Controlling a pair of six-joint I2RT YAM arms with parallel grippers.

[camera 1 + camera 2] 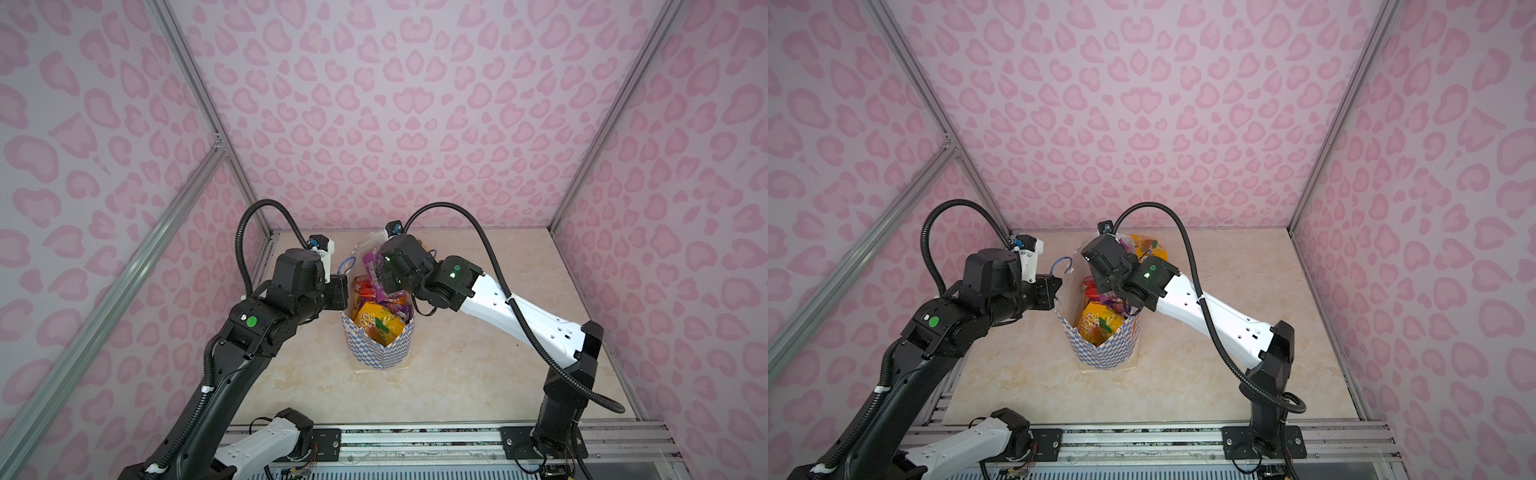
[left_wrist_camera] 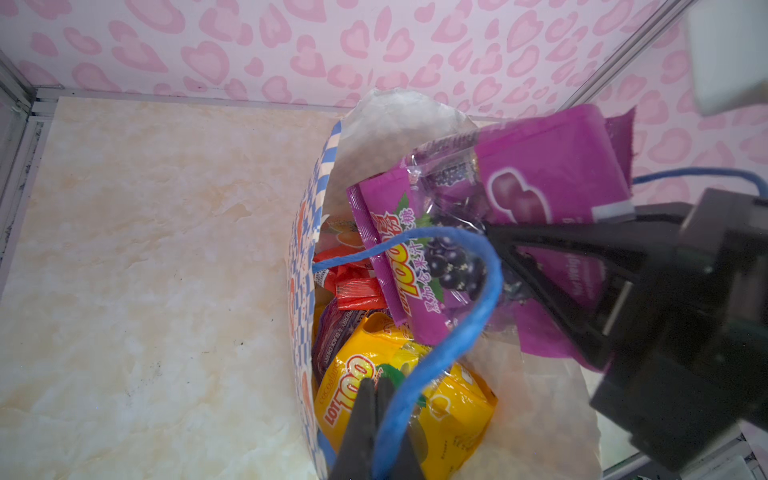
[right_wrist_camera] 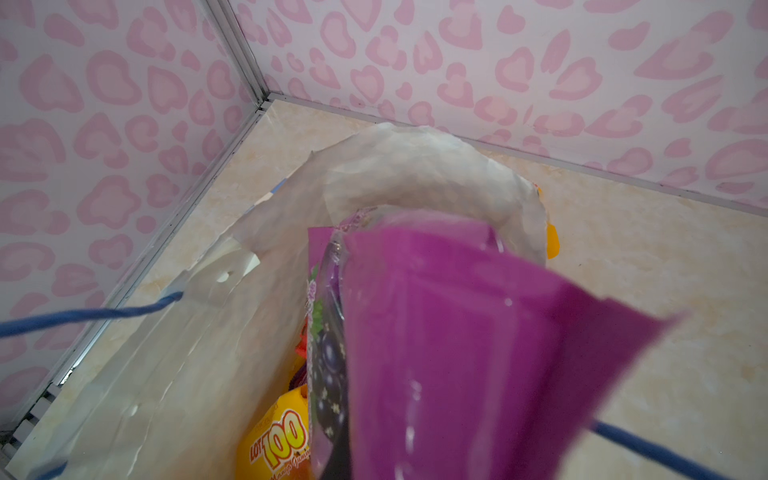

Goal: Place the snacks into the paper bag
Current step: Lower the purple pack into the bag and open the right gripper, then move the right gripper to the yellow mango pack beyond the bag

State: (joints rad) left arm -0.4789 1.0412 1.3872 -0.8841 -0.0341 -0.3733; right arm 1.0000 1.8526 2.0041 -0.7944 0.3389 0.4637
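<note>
One purple pouch over one paper bag

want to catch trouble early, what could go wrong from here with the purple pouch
The right gripper holds the purple pouch only partly inside the paper bag, over a heap of packets; released here, it may tip out.
The left gripper holds the bag just by its blue cord handle, whose loop crosses the mouth in front of the pouch and could snag it.
With only that hold, a downward push could tilt or crumple the bag.
</note>
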